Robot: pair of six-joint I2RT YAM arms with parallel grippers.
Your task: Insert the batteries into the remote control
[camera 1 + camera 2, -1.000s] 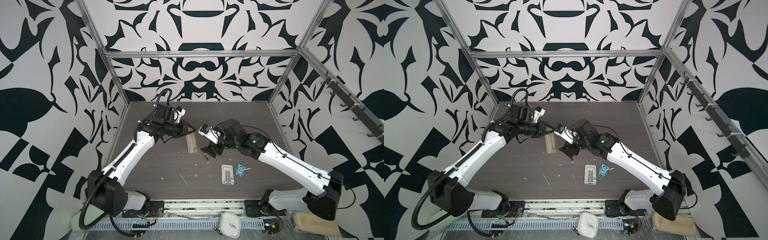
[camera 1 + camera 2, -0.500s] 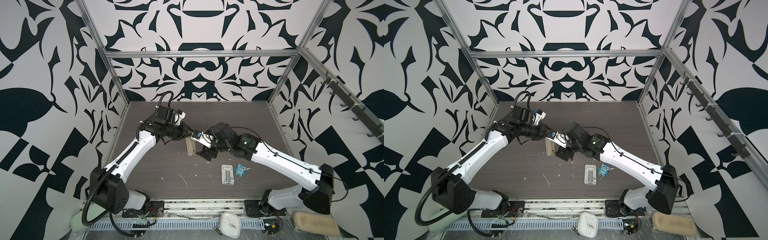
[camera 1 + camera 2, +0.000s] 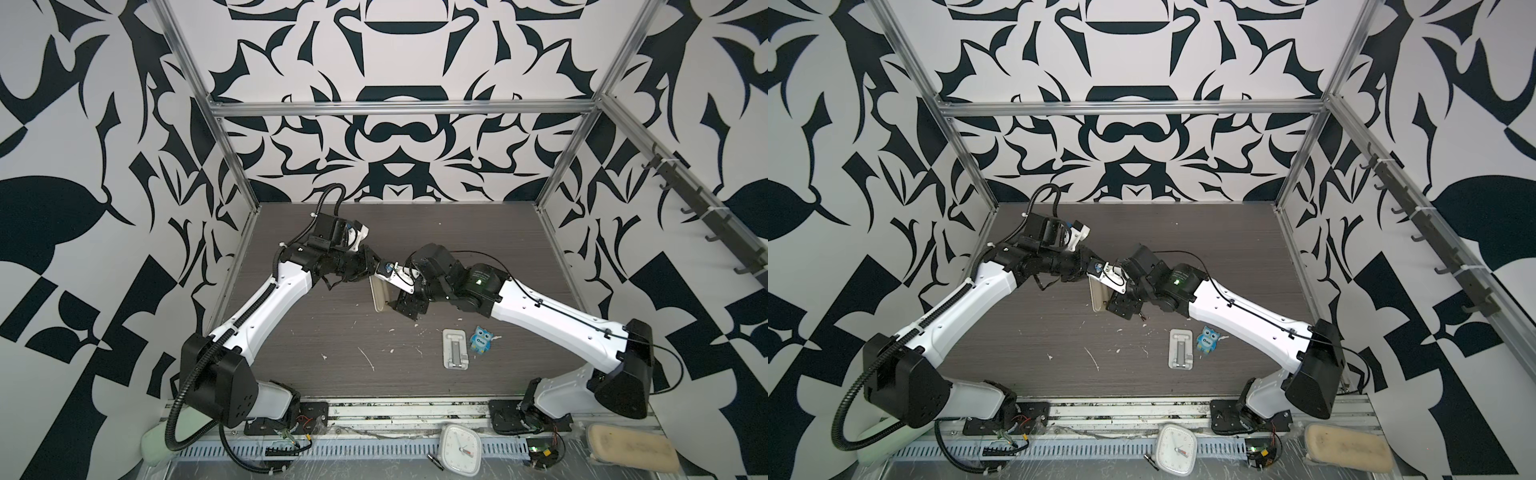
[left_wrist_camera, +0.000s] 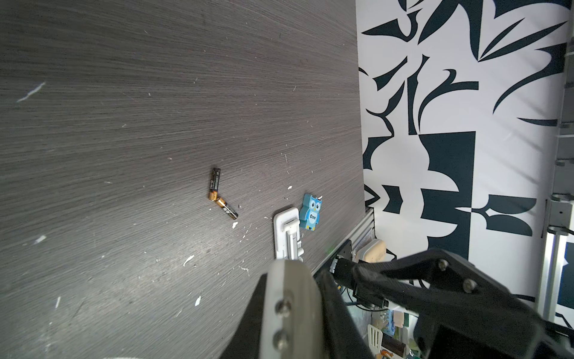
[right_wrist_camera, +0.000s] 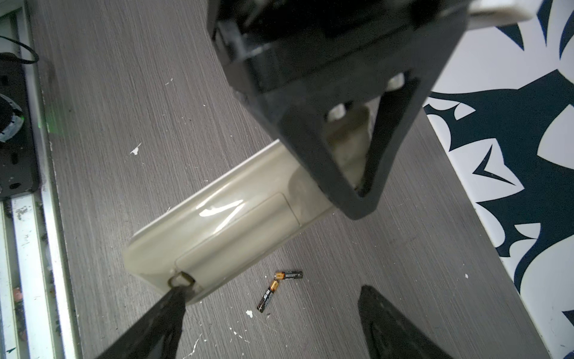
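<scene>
My left gripper (image 3: 375, 267) (image 4: 306, 270) is shut on the far end of the remote control (image 3: 379, 296) (image 3: 1098, 296) (image 5: 223, 230). The remote's beige back faces the right wrist camera, and the battery cover (image 5: 239, 236) sits closed on it. My right gripper (image 3: 409, 308) (image 5: 275, 292) is open at the remote's near end, and one of its fingertips (image 5: 177, 295) touches the small catch at the cover's edge. Two batteries (image 4: 214, 184) (image 5: 289, 275) lie on the table in a V, ends touching, just beside that end of the remote.
A flat white slotted stand (image 3: 456, 348) and a blue owl figure (image 3: 481, 338) lie on the dark table nearer the front right. A square white clock (image 3: 459, 451) and a beige pad (image 3: 631, 451) sit off the front edge. Patterned walls close in both sides.
My right gripper has swung left and come down onto the remote's near end, mostly in the first half second. The left gripper has kept its hold on the remote with little movement.
</scene>
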